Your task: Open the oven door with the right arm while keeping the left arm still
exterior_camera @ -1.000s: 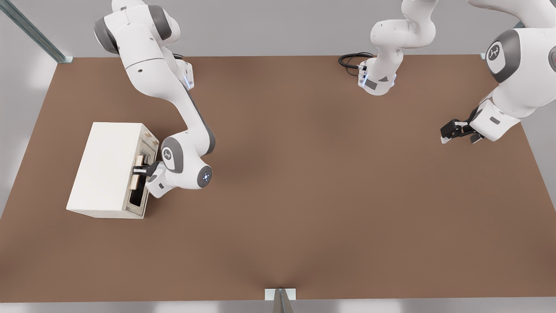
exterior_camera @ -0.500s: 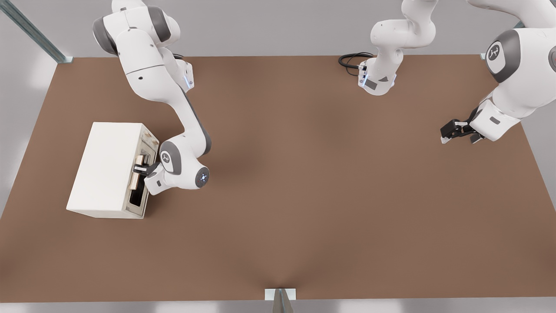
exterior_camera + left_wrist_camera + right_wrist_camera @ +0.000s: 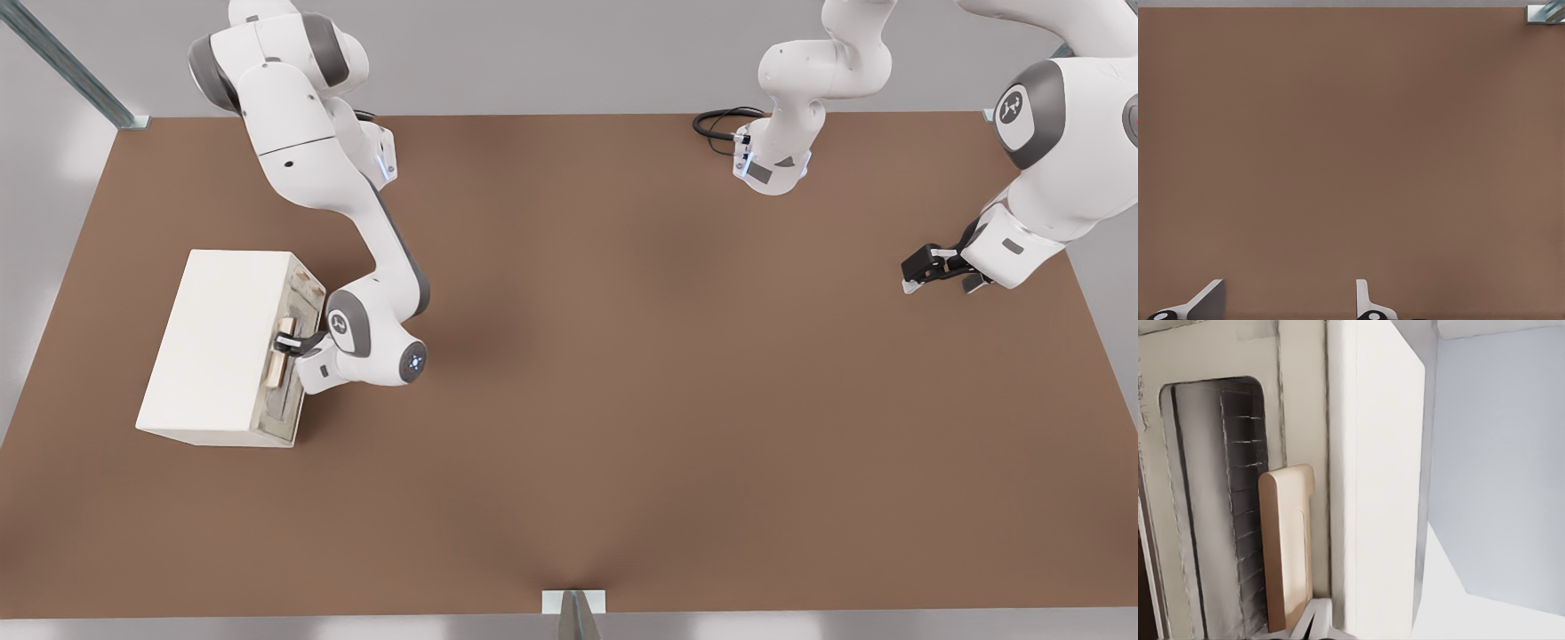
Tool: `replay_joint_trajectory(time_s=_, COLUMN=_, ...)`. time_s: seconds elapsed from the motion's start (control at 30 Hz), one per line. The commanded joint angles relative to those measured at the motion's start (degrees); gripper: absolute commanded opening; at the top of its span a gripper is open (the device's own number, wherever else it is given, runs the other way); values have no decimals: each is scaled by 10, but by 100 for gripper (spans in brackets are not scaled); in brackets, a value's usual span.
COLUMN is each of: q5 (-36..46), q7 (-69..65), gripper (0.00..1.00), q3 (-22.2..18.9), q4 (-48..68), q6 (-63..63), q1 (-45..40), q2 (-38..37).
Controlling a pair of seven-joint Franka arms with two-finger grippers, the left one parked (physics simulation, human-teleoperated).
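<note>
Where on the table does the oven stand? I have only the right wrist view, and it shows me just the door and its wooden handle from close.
Observer: The oven stands near the front view's left edge of the brown table. Its door faces the front view's right.
Operator: And where is the hand along the handle?
Observer: The hand is at about the middle of the handle.
Operator: From which side does the arm come?
Observer: The right arm comes down from the table's far edge, and its wrist is just in front of the door.
</note>
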Motion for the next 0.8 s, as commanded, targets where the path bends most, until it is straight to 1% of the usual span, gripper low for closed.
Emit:
replay_joint_trajectory(time_s=0.0, q5=3, q7=59, gripper=0, q3=0, q4=1, q6=6, q1=6, q2=-1)
replay_joint_trajectory(time_s=0.1, q5=7, q7=91, gripper=0, q3=2, q4=4, q6=14, q1=27, q2=-1)
replay_joint_trajectory(time_s=0.13, q5=18, q7=104, gripper=0, q3=9, q4=9, q6=13, q1=34, q2=-1)
replay_joint_trajectory(time_s=0.2, q5=133, q7=105, gripper=0, q3=28, q4=69, q6=13, q1=41, q2=-4)
replay_joint_trajectory(time_s=0.23, q5=220, q7=99, gripper=0, q3=28, q4=106, q6=14, q1=41, q2=-9)
replay_joint_trajectory(time_s=0.27, q5=269, q7=56, gripper=0, q3=29, q4=113, q6=13, q1=38, q2=-33)
replay_joint_trajectory(time_s=0.3, q5=336, q7=-80, gripper=0, q3=28, q4=164, q6=8, q1=4, q2=-52)
replay_joint_trajectory(time_s=0.33, q5=348, q7=-240, gripper=0, q3=29, q4=181, q6=9, q1=-30, q2=-82)
replay_joint_trajectory(time_s=0.37, q5=347, q7=-374, gripper=31, q3=39, q4=210, q6=6, q1=-67, q2=-131)
replay_joint_trajectory(time_s=0.4, q5=372, q7=-392, gripper=83, q3=42, q4=207, q6=1, q1=-93, q2=-178)
replay_joint_trajectory(time_s=0.43, q5=395, q7=-421, gripper=100, q3=41, q4=213, q6=-9, q1=-115, q2=-191)
replay_joint_trajectory(time_s=0.5, q5=400, q7=-431, gripper=100, q3=38, q4=249, q6=-27, q1=-119, q2=-168)
replay_joint_trajectory(time_s=0.53, q5=414, q7=-435, gripper=100, q3=36, q4=249, q6=-27, q1=-122, q2=-169)
replay_joint_trajectory(time_s=0.57, q5=453, q7=-496, gripper=100, q3=40, q4=253, q6=-25, q1=-155, q2=-170)
replay_joint_trajectory(time_s=0.7, q5=463, q7=-494, gripper=100, q3=37, q4=279, q6=-25, q1=-166, q2=-169)
replay_joint_trajectory(time_s=0.73, q5=459, q7=-494, gripper=100, q3=47, q4=278, q6=-25, q1=-186, q2=-171)
replay_joint_trajectory(time_s=0.77, q5=459, q7=-495, gripper=100, q3=70, q4=278, q6=-25, q1=-205, q2=-172)
